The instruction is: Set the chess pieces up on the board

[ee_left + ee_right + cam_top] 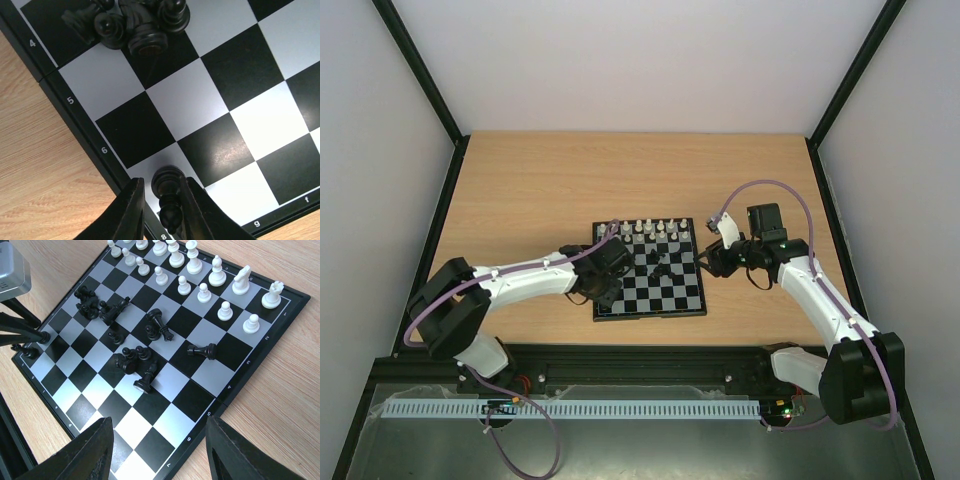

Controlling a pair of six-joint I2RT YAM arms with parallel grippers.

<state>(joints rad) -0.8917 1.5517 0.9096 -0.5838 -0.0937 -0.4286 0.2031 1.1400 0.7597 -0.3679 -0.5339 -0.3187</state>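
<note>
The board lies at the table's middle. White chess pieces stand in two rows along its far side. Black pieces lie and stand scattered over the middle squares. My left gripper hangs over the board's near-left corner, its jaws narrowly parted around one upright black piece on a light square. The right finger touches that piece and a gap shows at the left finger. My right gripper hovers open over the board's right edge, with nothing between its fingers.
A heap of black pieces lies a few squares ahead of the left gripper. Bare wooden table surrounds the board. Black frame posts and pale walls enclose the table on three sides.
</note>
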